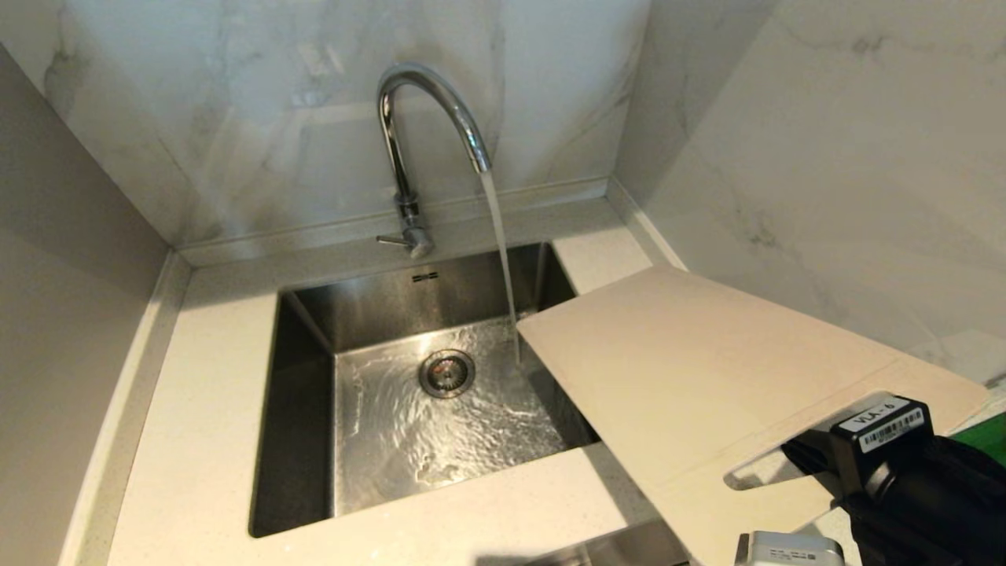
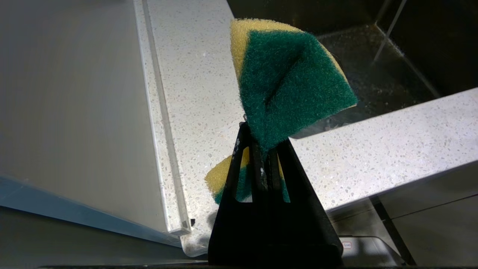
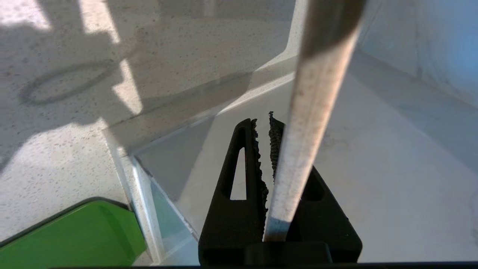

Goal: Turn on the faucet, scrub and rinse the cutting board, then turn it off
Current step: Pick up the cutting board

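The chrome faucet (image 1: 428, 102) is running, and its stream (image 1: 500, 244) falls into the steel sink (image 1: 369, 310). The cream cutting board (image 1: 692, 369) hangs tilted over the sink's right rim, with its low corner right beside the stream. My right gripper (image 1: 809, 460) is at the board's handle slot (image 1: 758, 472) and is shut on that end. In the right wrist view the board's edge (image 3: 317, 93) runs up between the black fingers of the right gripper (image 3: 263, 119). My left gripper (image 2: 261, 134), outside the head view, is shut on a green-and-yellow sponge (image 2: 291, 78) above the speckled counter.
A drain (image 1: 446, 373) sits in the wet sink floor. The faucet's thin side lever (image 1: 391, 240) points left at its base. A bright green flat object (image 1: 986, 436) lies on the counter at the far right, behind my right arm. Marble walls close in the back and right.
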Controlling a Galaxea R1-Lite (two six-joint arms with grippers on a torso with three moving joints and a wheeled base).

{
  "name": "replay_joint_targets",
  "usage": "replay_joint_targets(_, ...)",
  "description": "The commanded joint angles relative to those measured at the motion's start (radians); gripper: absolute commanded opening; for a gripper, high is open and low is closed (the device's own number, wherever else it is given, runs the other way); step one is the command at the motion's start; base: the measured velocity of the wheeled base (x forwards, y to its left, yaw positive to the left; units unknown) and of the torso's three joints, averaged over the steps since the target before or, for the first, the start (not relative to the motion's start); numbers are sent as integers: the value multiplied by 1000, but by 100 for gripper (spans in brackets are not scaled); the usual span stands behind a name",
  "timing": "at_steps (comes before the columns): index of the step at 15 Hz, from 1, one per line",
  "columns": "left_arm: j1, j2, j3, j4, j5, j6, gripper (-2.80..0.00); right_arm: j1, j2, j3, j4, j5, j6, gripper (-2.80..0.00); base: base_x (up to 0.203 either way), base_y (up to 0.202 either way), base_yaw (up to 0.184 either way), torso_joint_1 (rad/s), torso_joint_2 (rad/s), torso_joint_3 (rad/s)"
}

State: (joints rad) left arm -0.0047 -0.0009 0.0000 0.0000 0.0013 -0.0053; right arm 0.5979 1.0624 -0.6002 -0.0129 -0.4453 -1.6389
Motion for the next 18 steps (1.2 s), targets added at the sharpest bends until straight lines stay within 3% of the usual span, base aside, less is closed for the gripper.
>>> replay_joint_targets(1,0,-1,2,0,0,-1,-280,0,-21,-4,11,-3,-13,-280,0,0,0,0,0,0)
replay_joint_targets(12,0,-1,2,0,0,-1,-280,2,-39,-9,34,25,-37,-280,0,0,0,0,0,0)
replay_joint_targets(18,0,-1,2,0,0,-1,-280,2,-32,-75,42,87,-138,-280,0,0,0,0,0,0)
